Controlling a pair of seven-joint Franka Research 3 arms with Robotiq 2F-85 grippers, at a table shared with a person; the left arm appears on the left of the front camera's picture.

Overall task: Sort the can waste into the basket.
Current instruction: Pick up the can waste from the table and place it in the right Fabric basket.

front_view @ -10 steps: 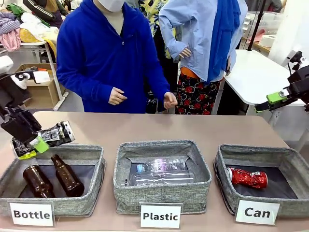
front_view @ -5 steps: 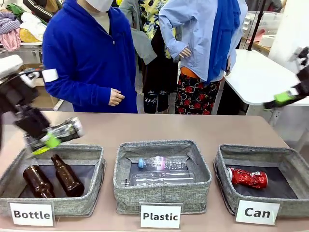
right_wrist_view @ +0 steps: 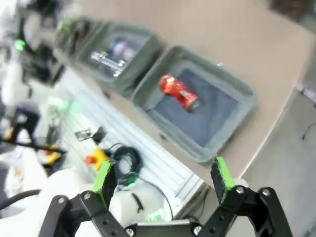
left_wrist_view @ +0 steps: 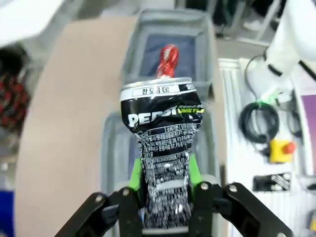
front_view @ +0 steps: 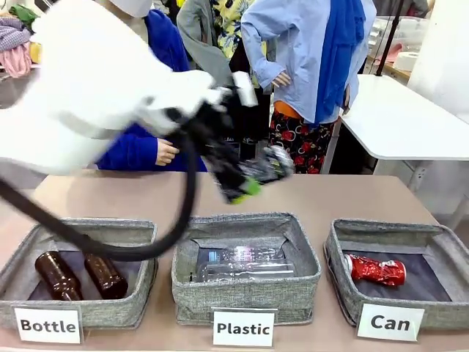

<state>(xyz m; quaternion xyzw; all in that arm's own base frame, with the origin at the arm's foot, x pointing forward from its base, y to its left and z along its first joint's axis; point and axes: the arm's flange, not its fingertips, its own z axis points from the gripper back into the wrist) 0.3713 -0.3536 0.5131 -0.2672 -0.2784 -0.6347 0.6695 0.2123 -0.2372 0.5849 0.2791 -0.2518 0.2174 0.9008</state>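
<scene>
At the near edge of the bench (front_view: pixel 352 192) stand 3 grey fabric bins, each with a white label on its front. The bin marked "Bottle" (front_view: pixel 143 253) on the left holds 2 brown glass bottles (front_view: pixel 58 276) lying side by side. The middle bin marked "Plastic" (front_view: pixel 245 297) holds clear plastic bottles (front_view: pixel 242 262). The bin marked "Can" (front_view: pixel 341 257) on the right has the crushed red can (front_view: pixel 376 270) lying on its dark bottom, towards the left side.

Above the far rim of the middle bin, clear of the bench, the left claw (front_view: pixel 245 183) hangs in the air at the end of the white left arm (front_view: pixel 95 81), which sweeps in from the left and is blurred. It is closed tight on the crushed black-and-silver can (front_view: pixel 270 164), which juts out to the right of the green pads (front_view: pixel 249 189). In the left wrist view the can (left_wrist_view: pixel 165 148) is pinched at its lower end between the 2 fingers, its flattened top pointing away, with the "Can" bin and the red can (left_wrist_view: pixel 168 61) in line beyond it.

The right claw (right_wrist_view: pixel 163 180) has its jaws spread wide with nothing between them; below it lie the "Can" bin (right_wrist_view: pixel 237 116) and the red can (right_wrist_view: pixel 178 92).

Across the bench a person in a blue top (front_view: pixel 165 44) stands, 1 hand (front_view: pixel 165 152) near the waist.
</scene>
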